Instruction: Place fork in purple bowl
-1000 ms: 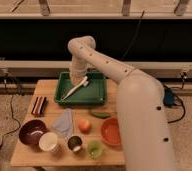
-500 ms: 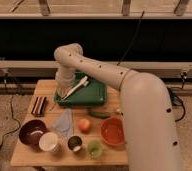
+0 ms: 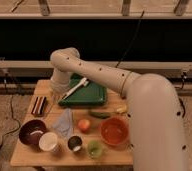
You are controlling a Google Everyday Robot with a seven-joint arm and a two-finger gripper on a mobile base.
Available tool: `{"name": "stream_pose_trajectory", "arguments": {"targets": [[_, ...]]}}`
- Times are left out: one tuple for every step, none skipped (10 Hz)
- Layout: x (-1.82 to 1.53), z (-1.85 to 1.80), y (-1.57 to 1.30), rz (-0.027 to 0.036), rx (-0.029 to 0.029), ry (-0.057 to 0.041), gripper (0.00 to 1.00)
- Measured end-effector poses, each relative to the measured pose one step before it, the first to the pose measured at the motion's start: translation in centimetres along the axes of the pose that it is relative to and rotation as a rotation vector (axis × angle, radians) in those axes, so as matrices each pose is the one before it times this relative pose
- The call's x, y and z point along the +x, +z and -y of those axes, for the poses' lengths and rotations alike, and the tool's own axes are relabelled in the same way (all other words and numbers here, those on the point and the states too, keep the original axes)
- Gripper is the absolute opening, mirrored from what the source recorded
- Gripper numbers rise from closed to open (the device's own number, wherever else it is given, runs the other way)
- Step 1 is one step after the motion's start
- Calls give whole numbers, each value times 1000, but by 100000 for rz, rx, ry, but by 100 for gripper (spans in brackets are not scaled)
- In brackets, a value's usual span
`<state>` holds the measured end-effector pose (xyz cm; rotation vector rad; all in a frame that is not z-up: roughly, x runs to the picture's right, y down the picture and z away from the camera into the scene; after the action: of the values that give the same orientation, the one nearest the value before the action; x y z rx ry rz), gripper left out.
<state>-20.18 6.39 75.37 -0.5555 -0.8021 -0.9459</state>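
The purple bowl (image 3: 32, 133) stands at the front left of the wooden table (image 3: 114, 159), dark with a paler inside. My white arm reaches over the table from the right and bends down at its far left. My gripper (image 3: 56, 93) hangs just off the left edge of the green tray (image 3: 91, 95), well behind the bowl. I can faintly make out the slim grey fork; it is held in my shut gripper. A long white utensil (image 3: 75, 88) lies slanted in the tray.
An orange bowl (image 3: 114, 131) stands at the front right. A white cup (image 3: 49, 142), a metal cup (image 3: 75, 144) and a green cup (image 3: 94, 148) line the front. A blue cloth (image 3: 64, 122), a round fruit (image 3: 84, 124), a green vegetable (image 3: 99, 114) and a brown box (image 3: 39, 105) lie mid-table.
My arm has swung left, from above the tray's middle to its left edge, and the gripper has come at about the same height over the table's left side. The objects on the table have not moved.
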Motion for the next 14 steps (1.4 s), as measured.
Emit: {"name": "stream_pose_trajectory", "arguments": {"targets": [[27,-29,-5,-4,16,66,0],[13,-9,-22,-23,26,33,0],[-6,14,11,4,-4,-25,0],[-8,9,2,10,-1,-14,0],[-6,8,1,6,0,-12,0],[128,-102,-11,-251,-310,128,0],[-110,18,251,-344,-1451,-1109,0],[-442,191,453,-6,-1428,-2089,0],[-1135,681,1236,327,-2715,-3831,0],[-702,677,674,213,-1259,-2113,0],[-1489,1646,1475,738,-2260,-4276,0],[-1154,1508,1243,778,-1716,-3174,0],[-1567,1865,1779,1621,-2077,-4238,0],[-929,860,998,907,-1262,-2604,0]]}}
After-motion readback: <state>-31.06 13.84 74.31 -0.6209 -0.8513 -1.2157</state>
